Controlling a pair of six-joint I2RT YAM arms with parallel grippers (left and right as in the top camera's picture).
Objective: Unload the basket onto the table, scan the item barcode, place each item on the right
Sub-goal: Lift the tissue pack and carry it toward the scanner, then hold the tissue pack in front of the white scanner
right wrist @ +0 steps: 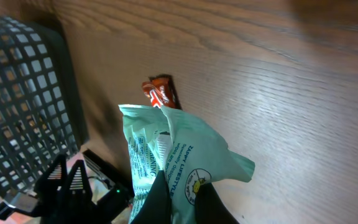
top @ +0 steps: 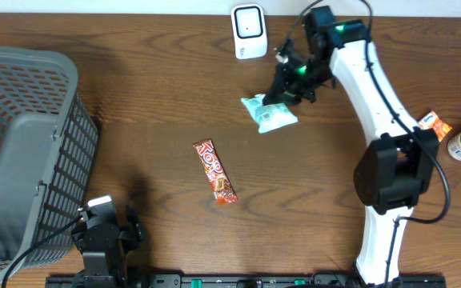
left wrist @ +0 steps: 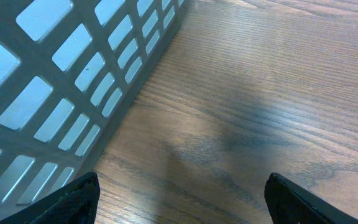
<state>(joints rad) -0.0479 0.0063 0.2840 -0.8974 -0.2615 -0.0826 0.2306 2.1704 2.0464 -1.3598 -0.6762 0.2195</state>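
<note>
Overhead, I see the right arm reaching over the far half of the desk [top: 134, 120], with a mint-green pouch [top: 269, 113] in its grip. The white scanner [top: 249, 31] stands at the desk's far edge, near the middle. The pouch sits on the near side of it and a little toward the right edge, close but clearly apart.

The right wrist view shows the right fingers [right wrist: 160, 202] pinched tight on one end of the pouch. The rest of the bag runs straight out from them, its long axis in line with the fingers. The side with fine print faces that camera. I can't pick out a barcode there, and the scanner is outside that view.

That gap and facing is what the coming move turns on, as I judge it. The pouch has to travel toward the far edge and slightly left. It also has to turn until its coded face looks at the scanner's window.

The left fingers [left wrist: 67, 202] are spread wide and hold nothing. They are parked at the near left corner beside the grey basket [top: 22, 80], so the left arm is far from the scanner.

A red candy bar [top: 216, 182] lies mid-desk, well apart from both arms.
</note>
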